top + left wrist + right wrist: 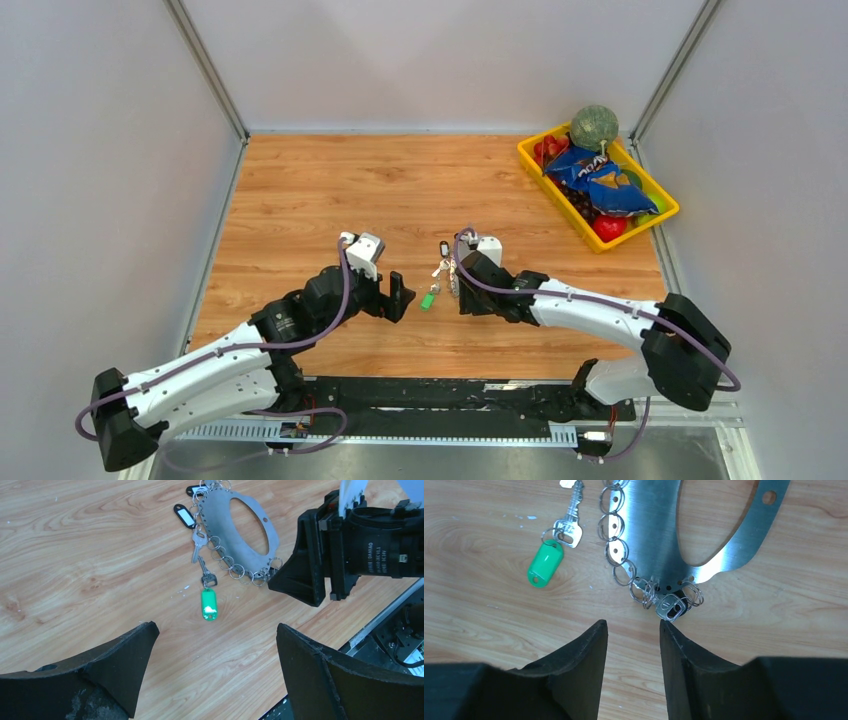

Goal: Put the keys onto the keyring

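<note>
The keyring (227, 527) is a flat grey metal hoop with an oval hole, fringed along one side with small wire rings. It lies flat on the wood and also shows in the right wrist view (649, 535) and from above (456, 272). The keys (202, 562) lie at its left edge, with the green tag (209, 605) (544, 563) (428, 300) and a black fob (183, 516). I cannot tell whether they hang on the hoop. My left gripper (215, 626) is wide open and empty, well above the table. My right gripper (632, 623) is partly open and empty, its tips just short of the hoop's near rings.
A yellow tray (640, 229) with a green melon (594, 127), a blue snack bag and red fruit stands at the far right. Grey walls close in the table on three sides. The black base rail (450, 395) runs along the near edge.
</note>
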